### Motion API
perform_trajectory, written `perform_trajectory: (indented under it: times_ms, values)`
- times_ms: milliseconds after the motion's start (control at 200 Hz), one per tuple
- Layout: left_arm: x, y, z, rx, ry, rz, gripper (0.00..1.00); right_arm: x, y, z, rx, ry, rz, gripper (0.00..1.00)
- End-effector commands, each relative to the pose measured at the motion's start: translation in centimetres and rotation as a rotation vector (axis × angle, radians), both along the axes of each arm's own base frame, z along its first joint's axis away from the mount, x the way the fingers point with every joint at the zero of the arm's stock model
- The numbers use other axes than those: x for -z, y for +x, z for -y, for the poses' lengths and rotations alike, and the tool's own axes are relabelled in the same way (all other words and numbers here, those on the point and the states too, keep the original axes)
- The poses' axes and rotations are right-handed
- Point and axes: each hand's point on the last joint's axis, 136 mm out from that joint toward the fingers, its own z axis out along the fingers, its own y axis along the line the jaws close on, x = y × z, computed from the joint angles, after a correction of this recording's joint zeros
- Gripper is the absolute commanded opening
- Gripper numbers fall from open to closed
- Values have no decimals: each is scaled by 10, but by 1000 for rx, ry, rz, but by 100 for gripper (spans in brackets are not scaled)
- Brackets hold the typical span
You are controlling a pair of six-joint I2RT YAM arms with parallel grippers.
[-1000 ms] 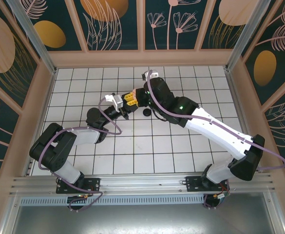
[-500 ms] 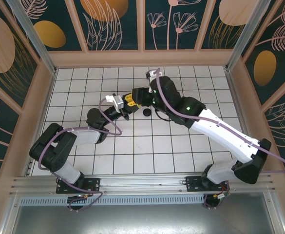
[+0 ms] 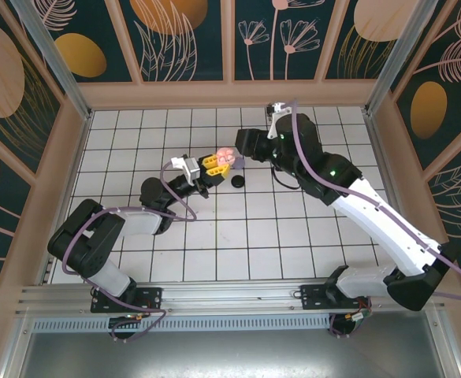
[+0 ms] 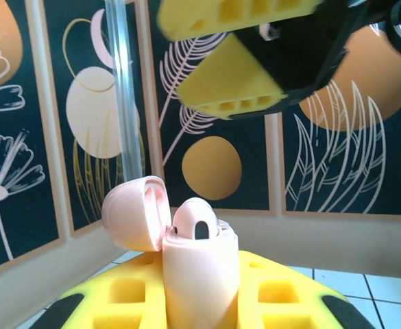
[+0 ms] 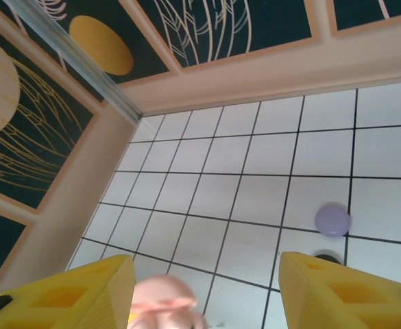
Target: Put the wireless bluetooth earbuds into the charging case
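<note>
My left gripper (image 3: 212, 164) (image 4: 200, 305) is shut on a pink charging case (image 3: 224, 154) (image 4: 200, 274) and holds it upright. The case's lid (image 4: 135, 212) is swung open to the left. The rounded head of a pink earbud (image 4: 195, 223) sits in the top of the case. My right gripper (image 3: 244, 146) (image 5: 201, 301) is open and holds nothing; it hangs just right of and above the case. Its yellow fingers (image 4: 231, 86) show at the top of the left wrist view. From the right wrist, the case (image 5: 166, 301) lies blurred between the fingers, nearer the left one.
A small round black thing (image 3: 237, 182) lies on the white grid floor just right of the left gripper. In the right wrist view a small round lilac thing (image 5: 332, 220) lies on a tile, with a dark one (image 5: 327, 258) just below it. Patterned walls enclose the floor.
My right gripper has opened and drawn back up and to the right, away from the case. The pink case, covered before, now shows from above. The left arm has stayed put.
</note>
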Motion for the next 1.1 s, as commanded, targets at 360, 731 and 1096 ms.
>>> perform_trajectory:
  times_ms: [360,731,1096]
  values:
    - [15,-31,20,126,28,-37,0,49,38,-24,-140,-71,-206,58]
    - [13,-31,27,143,35,-37,0,73,50,-33,-174,-145,-270,57]
    - [9,-31,27,141,27,-25,0,88,47,-38,-208,-161,-317,35]
